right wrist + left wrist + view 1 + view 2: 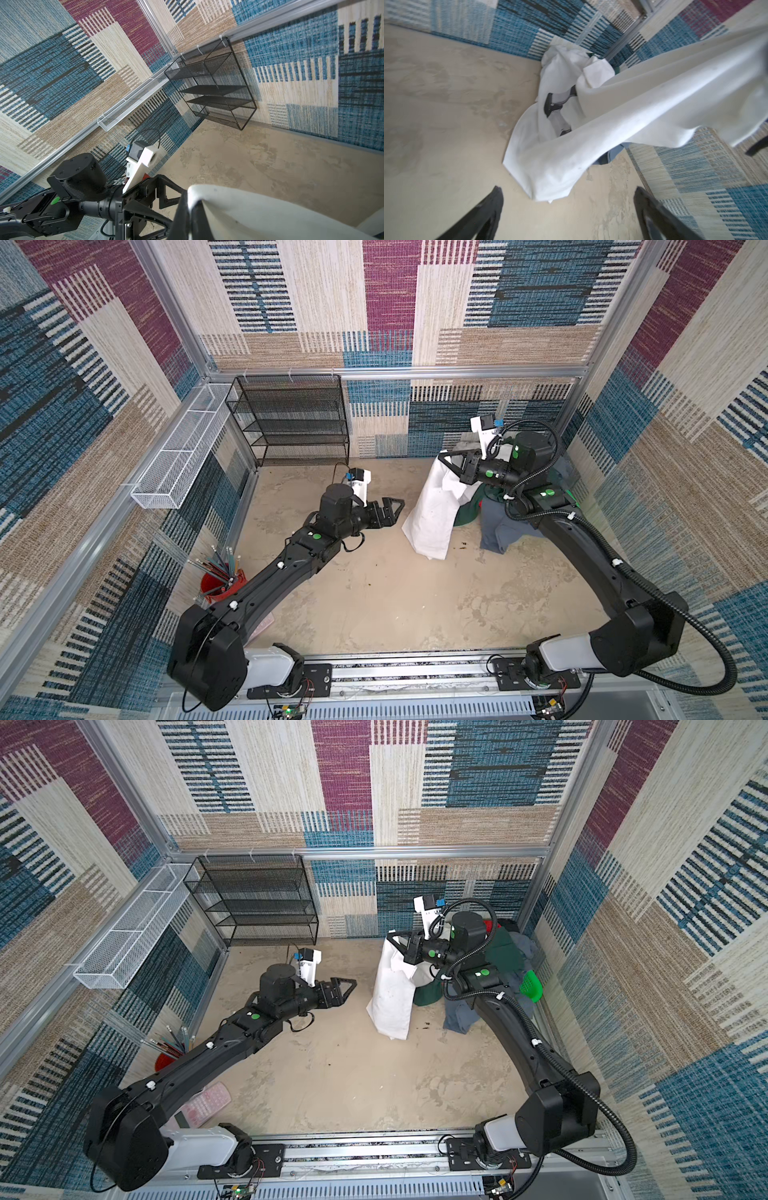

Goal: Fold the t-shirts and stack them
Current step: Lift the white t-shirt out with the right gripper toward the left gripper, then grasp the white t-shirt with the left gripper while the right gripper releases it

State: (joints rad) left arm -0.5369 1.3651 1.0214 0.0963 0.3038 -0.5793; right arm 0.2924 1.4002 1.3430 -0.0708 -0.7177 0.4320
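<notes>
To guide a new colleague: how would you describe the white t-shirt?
On the beige table, look to the far right corner. There the right end effector holds up the white t-shirt. The dark green shirt and grey-blue shirt beside it lie crumpled.

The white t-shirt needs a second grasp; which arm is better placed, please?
Probably left: the left gripper is open and facing the hanging white t-shirt; the right gripper is shut on it.

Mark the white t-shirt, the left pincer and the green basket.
white t-shirt (432,510): in a top view, middle of the hanging cloth.
left pincer (395,509): in a top view, between its open fingertips.
green basket (532,986): in a top view, perforated side wall.
</notes>
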